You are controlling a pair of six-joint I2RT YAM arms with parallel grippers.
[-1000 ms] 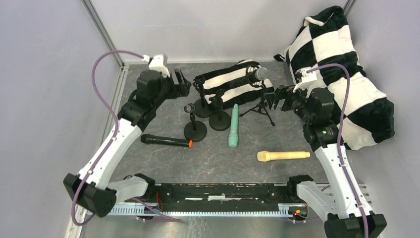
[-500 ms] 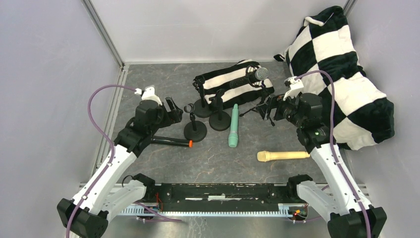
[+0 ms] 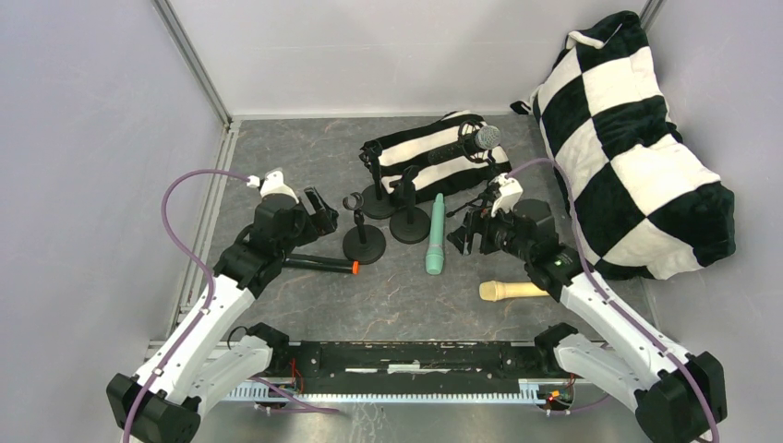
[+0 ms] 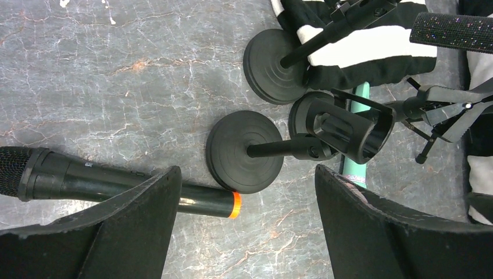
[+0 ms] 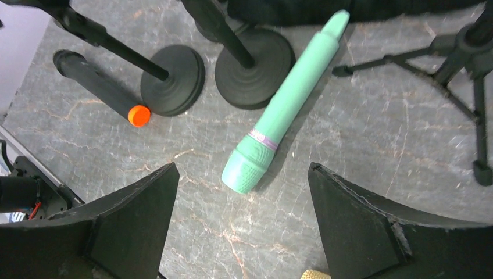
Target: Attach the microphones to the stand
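**Containers.** A black-and-white striped pouch (image 3: pixel 420 157) lies at the rear centre of the counter (image 3: pixel 305 157). Its contents cannot be seen. A large checkered soft bag (image 3: pixel 637 138) fills the rear right corner, and its contents cannot be made out either.

**Surroundings.** Three round-base stands (image 3: pixel 409 224) are clustered upright just in front of the pouch. The clip of the nearest stand (image 4: pixel 244 152) holds no microphone. A tripod stand (image 5: pixel 465 70) sits just to their right. In the overhead view the right arm partly hides its legs.

**Microphones.**
- The black microphone with silver mesh head (image 3: pixel 475 140) is raised at the top of the tripod stand, tilted above the pouch.
- The mint green microphone (image 5: pixel 285 99) lies flat on the counter with its ribbed head toward the near edge. A lilac band sits below the head, and the body is just beside the middle stand's base.
- The black microphone with orange ring (image 4: pixel 116 183) lies flat to the left of the nearest stand, its orange end just beside that base.
- The cream-yellow microphone (image 3: pixel 512 291) lies flat at the near right, well apart from the stands. The right arm covers its handle end.

**Grippers.**
- The left gripper (image 4: pixel 244 174) hovers to the left of the nearest stand. Its jaws are spread wide with nothing held.
- The right gripper (image 5: pixel 243 168) hovers to the right of the mint green microphone. Its jaws are spread wide with nothing held.
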